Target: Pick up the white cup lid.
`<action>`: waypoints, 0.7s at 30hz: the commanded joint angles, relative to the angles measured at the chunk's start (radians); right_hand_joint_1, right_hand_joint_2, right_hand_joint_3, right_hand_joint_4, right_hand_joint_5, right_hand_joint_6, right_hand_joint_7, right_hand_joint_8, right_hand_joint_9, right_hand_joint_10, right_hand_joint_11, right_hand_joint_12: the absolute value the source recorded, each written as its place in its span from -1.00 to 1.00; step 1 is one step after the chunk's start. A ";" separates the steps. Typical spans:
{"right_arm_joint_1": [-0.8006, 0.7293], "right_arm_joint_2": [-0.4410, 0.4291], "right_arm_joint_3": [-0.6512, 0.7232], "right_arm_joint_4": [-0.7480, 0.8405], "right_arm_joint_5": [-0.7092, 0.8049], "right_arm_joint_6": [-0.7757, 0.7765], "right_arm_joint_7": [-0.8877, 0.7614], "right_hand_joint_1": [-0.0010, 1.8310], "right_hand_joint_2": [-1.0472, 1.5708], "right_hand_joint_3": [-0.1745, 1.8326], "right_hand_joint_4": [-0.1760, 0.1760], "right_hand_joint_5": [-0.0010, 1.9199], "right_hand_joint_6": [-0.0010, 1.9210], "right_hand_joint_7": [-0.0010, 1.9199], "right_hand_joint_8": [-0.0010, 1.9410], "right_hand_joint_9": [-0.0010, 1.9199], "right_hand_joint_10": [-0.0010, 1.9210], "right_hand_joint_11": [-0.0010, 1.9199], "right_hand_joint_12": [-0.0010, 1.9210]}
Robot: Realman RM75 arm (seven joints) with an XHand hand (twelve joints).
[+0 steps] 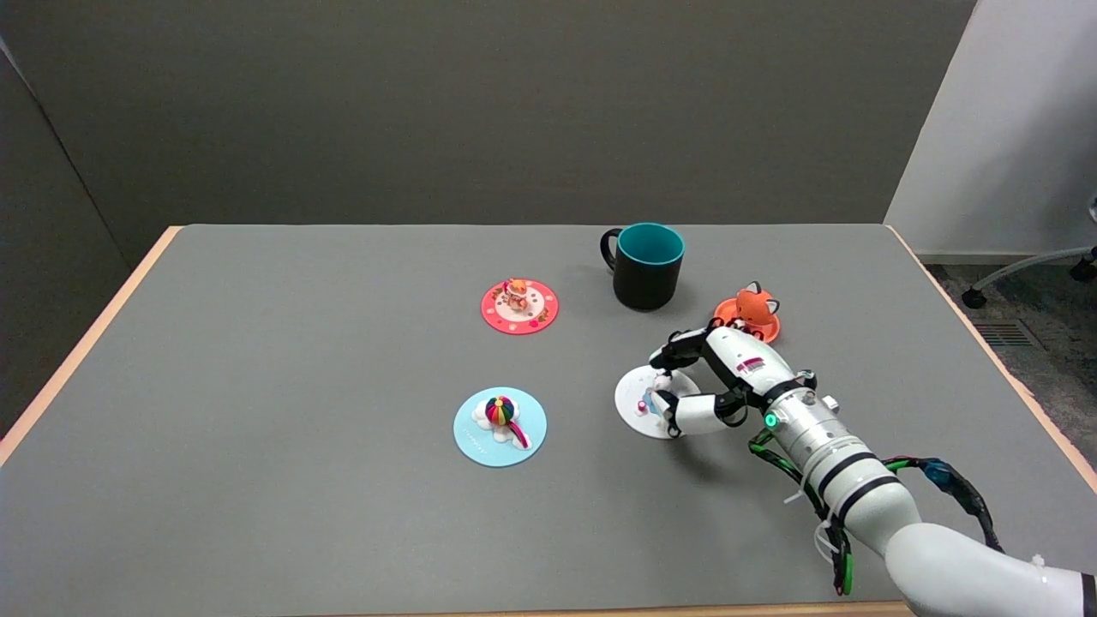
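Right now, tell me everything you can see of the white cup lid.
The white cup lid is a flat round disc, plastic or silicone by its look, lying on the grey table in front of the black mug and near the orange fox lid. A small decoration with pink and blue bits sits near its middle, too hidden to make out. The right hand covers its right half, fingers curved over it from behind and in front. It is not lifted yet.

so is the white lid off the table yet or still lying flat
Still lying flat. The white cup lid looks flat at table level, with the right hand over it and fingers on either side of the small decoration on top; no gap shows underneath.
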 commanded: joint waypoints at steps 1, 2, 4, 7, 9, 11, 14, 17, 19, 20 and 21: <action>-0.035 0.016 0.099 0.010 -0.003 -0.179 -0.124 0.09 0.30 0.00 -0.35 -0.16 -0.72 -0.20 -0.50 -0.36 -0.48 -0.51 -0.77; -0.034 0.017 0.106 0.013 -0.003 -0.189 -0.124 0.09 0.30 0.00 -0.35 -0.16 -0.72 -0.20 -0.50 -0.36 -0.49 -0.51 -0.77; -0.030 0.017 0.113 0.020 -0.003 -0.203 -0.124 0.09 0.30 0.00 -0.35 -0.16 -0.72 -0.20 -0.50 -0.36 -0.49 -0.51 -0.77; -0.023 0.020 0.131 0.033 -0.003 -0.228 -0.124 0.09 0.30 0.00 -0.35 -0.16 -0.72 -0.20 -0.50 -0.36 -0.50 -0.51 -0.77; -0.018 0.020 0.152 0.042 -0.003 -0.257 -0.124 0.09 0.30 0.00 -0.35 -0.16 -0.72 -0.20 -0.50 -0.37 -0.51 -0.51 -0.77; -0.016 0.020 0.166 0.050 -0.003 -0.280 -0.124 0.09 0.30 0.00 -0.35 -0.16 -0.72 -0.20 -0.51 -0.37 -0.51 -0.51 -0.77; -0.010 0.022 0.176 0.066 -0.003 -0.303 -0.120 0.09 0.30 0.00 -0.34 -0.16 -0.72 -0.20 -0.51 -0.37 -0.52 -0.51 -0.77; -0.006 0.023 0.176 0.074 -0.003 -0.305 -0.117 0.09 0.30 0.01 -0.34 -0.16 -0.72 -0.20 -0.52 -0.37 -0.53 -0.51 -0.77; -0.004 0.023 0.178 0.079 -0.003 -0.305 -0.115 0.09 0.30 0.01 -0.34 -0.16 -0.72 -0.20 -0.52 -0.37 -0.53 -0.51 -0.77; -0.004 0.024 0.178 0.080 -0.003 -0.305 -0.115 0.09 0.30 0.00 -0.34 -0.16 -0.72 -0.20 -0.51 -0.36 -0.52 -0.50 -0.77; -0.004 0.024 0.178 0.082 -0.003 -0.305 -0.115 0.09 0.31 0.00 -0.32 -0.15 -0.71 -0.20 -0.51 -0.36 -0.52 -0.50 -0.77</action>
